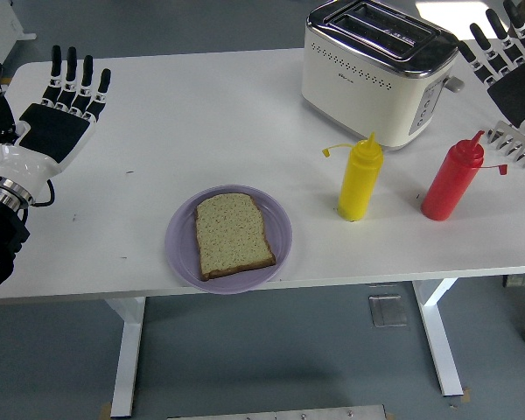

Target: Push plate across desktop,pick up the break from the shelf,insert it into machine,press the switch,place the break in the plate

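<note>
A slice of bread (233,234) lies flat on a purple plate (179,249) near the table's front edge. A cream toaster (376,72) stands at the back right with its two slots empty and its lever (453,84) on the right end. My left hand (61,109) is open, palm up, fingers spread, over the table's left side, far from the plate. My right hand (507,61) is open with fingers spread at the right edge, just right of the toaster.
A yellow squeeze bottle (360,178) and a red squeeze bottle (452,179) stand in front of the toaster. A metal rack (513,147) shows at the right edge, behind the red bottle. The white table (201,122) spans the view.
</note>
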Robot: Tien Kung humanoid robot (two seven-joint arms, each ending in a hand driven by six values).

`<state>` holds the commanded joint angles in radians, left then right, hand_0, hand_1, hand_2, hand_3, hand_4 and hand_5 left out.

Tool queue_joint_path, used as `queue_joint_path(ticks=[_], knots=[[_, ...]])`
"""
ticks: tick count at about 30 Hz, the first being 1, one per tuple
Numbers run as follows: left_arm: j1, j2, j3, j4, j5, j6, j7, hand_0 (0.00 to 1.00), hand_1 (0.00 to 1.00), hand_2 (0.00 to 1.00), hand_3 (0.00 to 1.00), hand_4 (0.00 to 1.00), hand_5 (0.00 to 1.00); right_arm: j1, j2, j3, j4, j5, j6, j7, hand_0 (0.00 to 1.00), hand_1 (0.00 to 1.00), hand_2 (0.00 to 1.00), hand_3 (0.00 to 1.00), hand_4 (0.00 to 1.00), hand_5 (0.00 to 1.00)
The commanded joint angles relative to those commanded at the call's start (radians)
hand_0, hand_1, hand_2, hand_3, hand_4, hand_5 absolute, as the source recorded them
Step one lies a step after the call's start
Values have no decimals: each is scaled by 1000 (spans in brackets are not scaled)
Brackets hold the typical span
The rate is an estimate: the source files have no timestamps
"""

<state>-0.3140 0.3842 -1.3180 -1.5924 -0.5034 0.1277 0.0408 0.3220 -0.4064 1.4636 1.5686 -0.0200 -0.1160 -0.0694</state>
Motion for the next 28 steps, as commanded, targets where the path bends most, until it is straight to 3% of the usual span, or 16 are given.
queue_joint_path(ticks=[28], knots=[[-10, -1, 11, 17, -4, -2, 1, 813, 760, 736, 753, 754, 998, -4, 1, 6, 4, -3, -3, 1, 814, 763, 741, 732, 688, 433]])
